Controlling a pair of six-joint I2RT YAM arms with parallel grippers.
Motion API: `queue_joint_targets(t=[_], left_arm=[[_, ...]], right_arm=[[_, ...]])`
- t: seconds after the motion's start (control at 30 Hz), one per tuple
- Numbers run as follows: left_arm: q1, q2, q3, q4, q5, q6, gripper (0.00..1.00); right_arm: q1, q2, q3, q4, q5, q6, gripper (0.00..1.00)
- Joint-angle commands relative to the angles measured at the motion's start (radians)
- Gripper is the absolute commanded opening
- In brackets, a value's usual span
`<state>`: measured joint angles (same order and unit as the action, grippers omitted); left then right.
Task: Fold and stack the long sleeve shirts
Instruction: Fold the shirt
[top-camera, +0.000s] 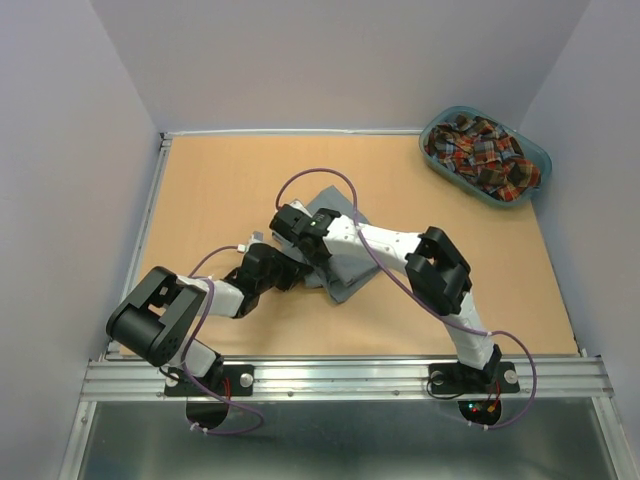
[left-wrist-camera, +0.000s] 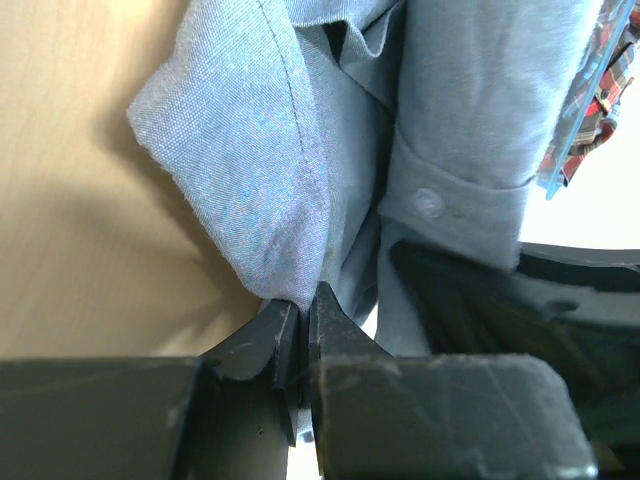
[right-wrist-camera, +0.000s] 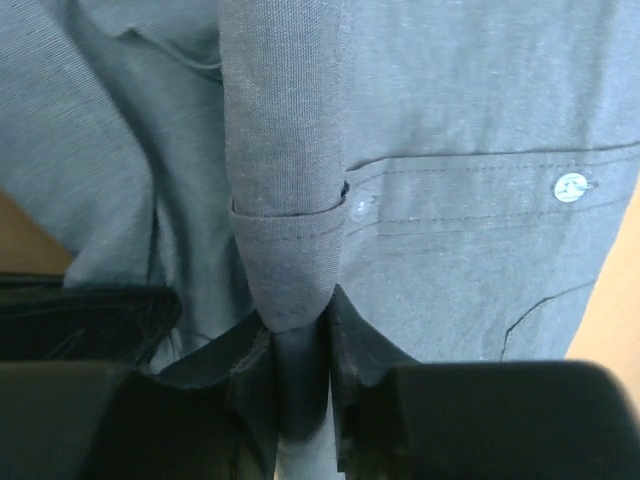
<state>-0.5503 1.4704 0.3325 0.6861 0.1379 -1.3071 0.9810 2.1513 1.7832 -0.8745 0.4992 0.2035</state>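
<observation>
The grey long sleeve shirt lies partly folded in the middle of the table, under both wrists. My left gripper is shut on a rounded fold of its cloth, and the jaws pinch the fold's lower tip. My right gripper holds the buttoned sleeve cuff, whose end tapers down between the fingertips. Beneath it shows the shirt's front with a pocket seam and a button. The plaid long sleeve shirt lies crumpled in the basket.
The teal oval basket stands at the back right corner of the tan table. White walls enclose the table on three sides. A metal rail runs along the near edge by the arm bases.
</observation>
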Motion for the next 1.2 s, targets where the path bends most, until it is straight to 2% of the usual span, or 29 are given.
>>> queue_joint_targets(t=[0.0, 0.1, 0.2, 0.33, 0.47, 0.5, 0.6, 0.63, 0.73, 0.87, 0.97, 1.0, 1.03, 1.17], left_arm=[[-0.008, -0.027, -0.026, 0.044, -0.026, -0.003, 0.14], [-0.008, -0.041, -0.035, 0.033, -0.038, -0.006, 0.17], [-0.008, -0.056, -0.044, 0.010, -0.050, -0.014, 0.25], [-0.008, -0.123, -0.058, -0.028, -0.075, -0.023, 0.37], [-0.005, -0.220, -0.058, -0.149, -0.130, -0.012, 0.50], [-0.004, -0.238, -0.056, -0.170, -0.130, 0.000, 0.58], [0.013, -0.317, -0.047, -0.273, -0.187, 0.029, 0.68], [0.021, -0.359, -0.040, -0.327, -0.205, 0.054, 0.76], [0.032, -0.429, -0.007, -0.423, -0.238, 0.113, 0.84], [0.038, -0.537, 0.115, -0.583, -0.323, 0.202, 0.84], [0.041, -0.535, 0.219, -0.583, -0.362, 0.288, 0.79], [0.041, -0.519, 0.247, -0.573, -0.365, 0.310, 0.77], [0.041, -0.497, 0.276, -0.559, -0.365, 0.336, 0.70], [0.043, -0.269, 0.489, -0.520, -0.311, 0.426, 0.54]], right_arm=[[0.021, -0.013, -0.016, 0.012, -0.057, 0.034, 0.34], [0.021, -0.033, -0.033, 0.019, -0.108, 0.033, 0.46], [0.022, -0.083, -0.050, 0.040, -0.209, 0.033, 0.57], [0.021, -0.195, -0.070, 0.089, -0.257, 0.057, 0.61], [0.019, -0.295, -0.111, 0.134, -0.245, 0.066, 0.66], [0.012, -0.310, -0.137, 0.150, -0.251, 0.071, 0.66], [-0.004, -0.372, -0.186, 0.176, -0.257, 0.086, 0.66], [-0.016, -0.408, -0.230, 0.202, -0.258, 0.097, 0.66], [-0.057, -0.471, -0.307, 0.279, -0.281, 0.122, 0.64], [-0.134, -0.582, -0.477, 0.417, -0.451, 0.163, 0.61], [-0.189, -0.648, -0.595, 0.550, -0.598, 0.183, 0.57], [-0.199, -0.662, -0.629, 0.589, -0.626, 0.191, 0.56], [-0.221, -0.672, -0.655, 0.659, -0.651, 0.200, 0.51], [-0.271, -0.691, -0.760, 0.790, -0.775, 0.272, 0.35]])
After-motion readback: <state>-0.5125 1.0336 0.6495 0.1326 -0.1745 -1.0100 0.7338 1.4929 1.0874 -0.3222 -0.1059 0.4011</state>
